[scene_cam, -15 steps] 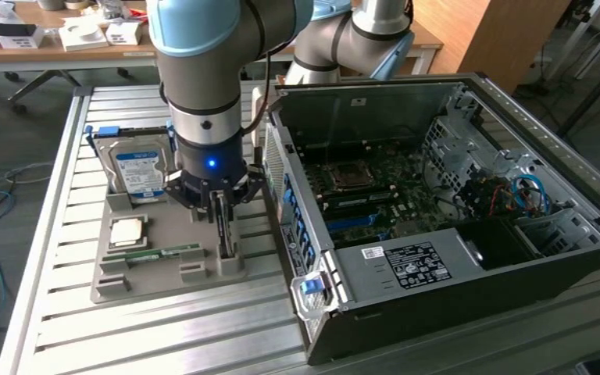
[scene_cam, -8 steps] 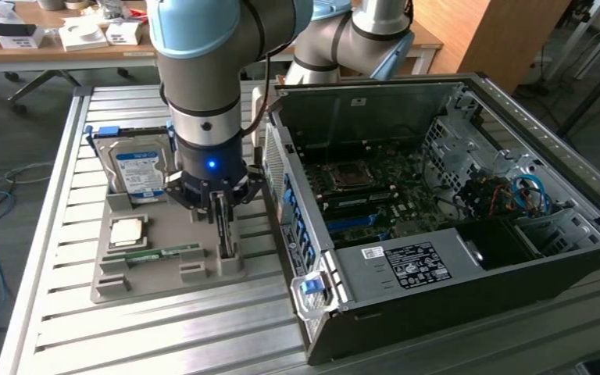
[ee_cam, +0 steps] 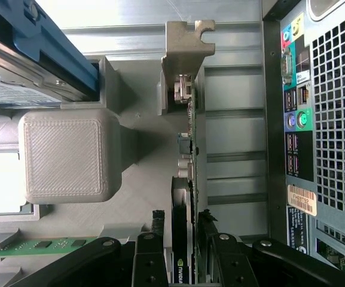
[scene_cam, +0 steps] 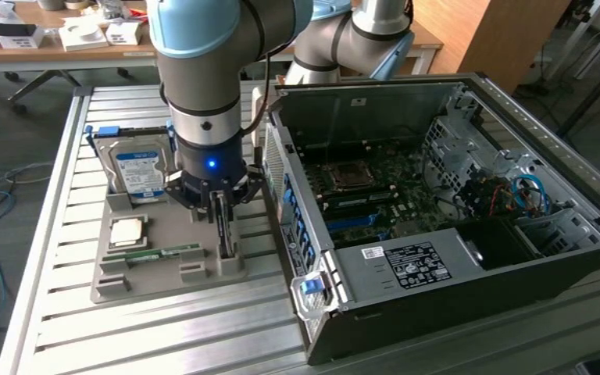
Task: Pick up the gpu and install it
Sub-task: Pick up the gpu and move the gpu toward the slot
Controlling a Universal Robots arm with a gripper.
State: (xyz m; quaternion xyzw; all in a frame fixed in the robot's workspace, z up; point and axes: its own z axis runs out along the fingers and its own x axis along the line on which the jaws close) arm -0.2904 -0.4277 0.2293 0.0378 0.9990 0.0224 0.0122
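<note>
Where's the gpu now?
Exterior view's left: the gpu stands on edge in the grey tray, between the hard drive and the computer case, under the gripper.

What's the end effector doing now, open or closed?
End effector: open, standing around the card, which sits upright in its stand.

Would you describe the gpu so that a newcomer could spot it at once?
Find the open computer case, then the grey tray beside it on the exterior view's left. In the tray's slot nearest the case, the gpu stands on edge, straddled by the gripper. It is a thin dark card, unlike the silver blue-labelled hard drive or the green RAM stick standing on its long edge.
</note>
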